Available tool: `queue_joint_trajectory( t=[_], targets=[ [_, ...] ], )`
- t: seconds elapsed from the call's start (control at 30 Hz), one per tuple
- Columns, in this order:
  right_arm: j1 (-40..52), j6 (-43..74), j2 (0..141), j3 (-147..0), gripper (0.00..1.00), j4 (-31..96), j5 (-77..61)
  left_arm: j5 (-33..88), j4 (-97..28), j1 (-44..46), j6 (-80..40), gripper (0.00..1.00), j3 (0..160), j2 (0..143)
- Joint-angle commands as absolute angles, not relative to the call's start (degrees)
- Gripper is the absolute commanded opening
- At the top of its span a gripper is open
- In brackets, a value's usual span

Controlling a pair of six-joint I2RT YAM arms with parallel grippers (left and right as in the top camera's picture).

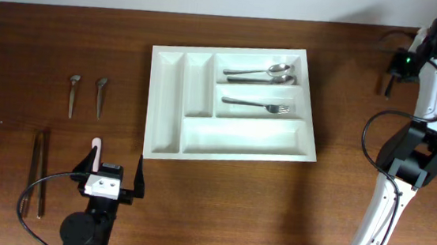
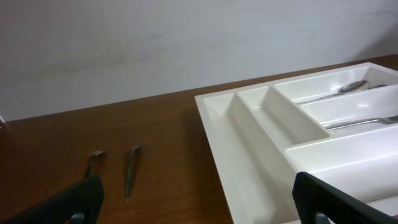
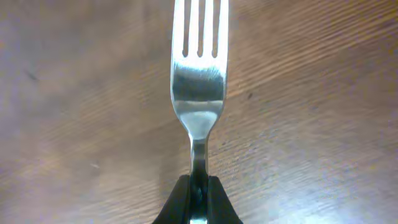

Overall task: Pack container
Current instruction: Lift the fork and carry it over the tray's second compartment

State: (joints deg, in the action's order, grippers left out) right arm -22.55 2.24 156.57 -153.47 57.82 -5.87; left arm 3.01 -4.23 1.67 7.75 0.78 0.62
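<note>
Overhead view first: closest to us, at the bottom edge, we see the left gripper (image 1: 116, 163). Its two black fingers are spread wide apart, and a small pale object shows between them. Just to its left, two long thin sticks (image 1: 38, 172) lie side by side on the brown table (image 1: 274, 215). A bit farther up lie two small metal pieces (image 1: 73, 94). They are near each other but not touching.

The container (image 1: 164, 110) sits flat in the middle of the table, just past the left gripper and a little to its right. In its top long box we see two spoons (image 1: 258, 72) lying close together. In the middle long box lies a fork (image 1: 261, 106).

Farthest away, near the top right corner, is the right gripper (image 1: 388, 82), well apart from the container. In the right wrist view we see its fingers pinching the thin handle of a second fork (image 3: 198, 81). The prongs point away from the fingers, over the brown wood.
</note>
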Motion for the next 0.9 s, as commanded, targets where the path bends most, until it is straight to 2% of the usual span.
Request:
queue_joint_trajectory(
  t=[0.0,0.2,0.3,0.6,0.73,0.87],
  targets=[
    [-22.5,11.05,150.34,-160.75,0.04,61.01,-5.32,3.25,-4.34,1.32,8.47,0.99,0.49,0.34],
    [-22.39,20.82,147.79,-172.62,0.04,73.45,-5.34,3.27,-4.34,1.32,8.47,0.99,0.47,0.34],
    [-21.47,26.96,147.17,-179.89,0.04,83.55,-5.58,3.25,-4.34,1.32,8.47,0.99,0.47,0.34],
    [-16.82,36.73,143.31,-179.96,0.04,92.88,-8.25,3.27,-4.34,1.32,8.47,0.99,0.47,0.34],
    [-13.78,48.73,143.35,-179.89,0.04,97.34,-9.61,3.27,-4.34,1.32,8.47,0.99,0.47,0.34],
    [-9.54,58.28,143.35,-179.92,0.04,97.32,-16.78,3.27,-4.34,1.32,8.47,0.99,0.47,0.34]
  ],
)
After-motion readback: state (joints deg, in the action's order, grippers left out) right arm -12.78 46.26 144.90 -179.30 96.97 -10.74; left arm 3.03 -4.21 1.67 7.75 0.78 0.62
